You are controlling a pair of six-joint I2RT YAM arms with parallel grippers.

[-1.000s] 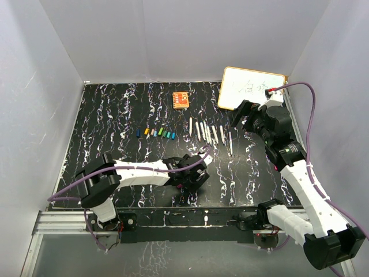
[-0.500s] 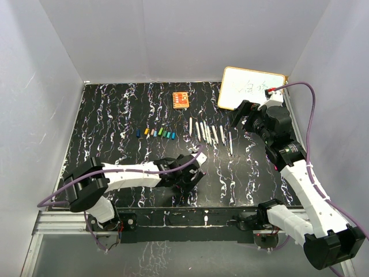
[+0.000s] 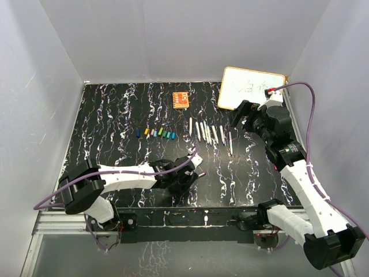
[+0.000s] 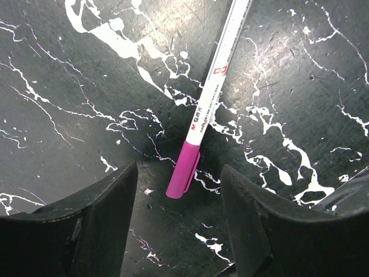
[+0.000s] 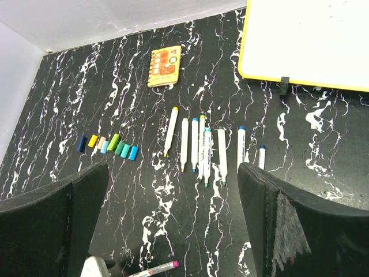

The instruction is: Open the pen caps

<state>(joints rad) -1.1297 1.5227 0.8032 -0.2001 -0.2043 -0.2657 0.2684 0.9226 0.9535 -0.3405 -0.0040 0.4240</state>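
Left end effector (image 4: 179,180) sits low on the table (image 4: 69,75) with its fingers (image 4: 98,219) apart, 1 on each side of the magenta cap (image 4: 185,168), not touching it. That cap is on its white pen (image 4: 214,86), which lies flat near the front edge. Right end effector (image 5: 173,173) hangs wide open above the back right, holding nothing. The loose caps (image 5: 109,144) sit in a row left of the uncapped pens (image 5: 202,144), well away from the whiteboard (image 5: 311,40).
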